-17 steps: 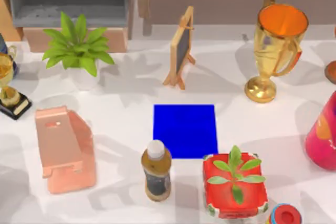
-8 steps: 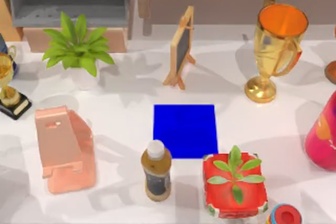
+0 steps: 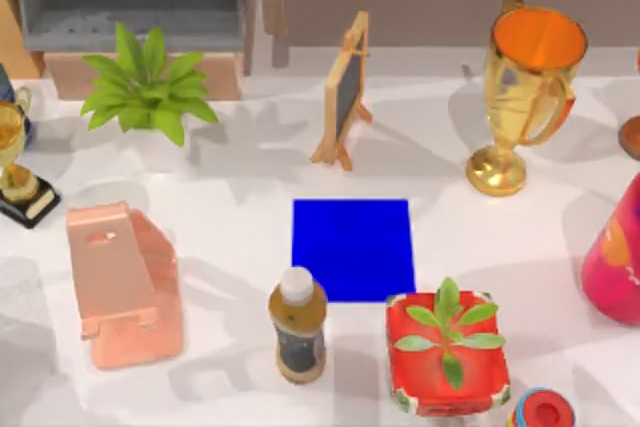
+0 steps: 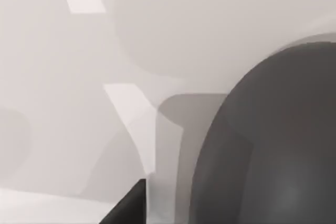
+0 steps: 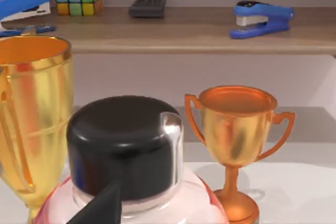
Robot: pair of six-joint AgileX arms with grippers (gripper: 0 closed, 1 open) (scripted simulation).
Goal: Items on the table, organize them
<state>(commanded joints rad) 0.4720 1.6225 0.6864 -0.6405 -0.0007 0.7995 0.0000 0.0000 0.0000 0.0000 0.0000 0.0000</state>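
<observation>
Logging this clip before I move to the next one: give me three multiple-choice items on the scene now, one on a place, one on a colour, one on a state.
1. Where does the brown bottle stand on the table?
A. on the blue mat
B. just off the blue mat's lower left corner
C. beside the big gold trophy

2. What colour is the stand at the top view's left?
A. green
B. black
C. salmon pink

3. How does the small chalkboard stand?
A. upright on its wooden legs
B. flat on its face
C. leaning on the leafy plant

Answers: 1 B, the bottle stands on the white table, just outside that corner. 2 C, its whole body is pale pink-orange. 3 A, it rests on its splayed legs, apart from the plant.

In the left wrist view the dark grey mouse lies close on the table.
</observation>
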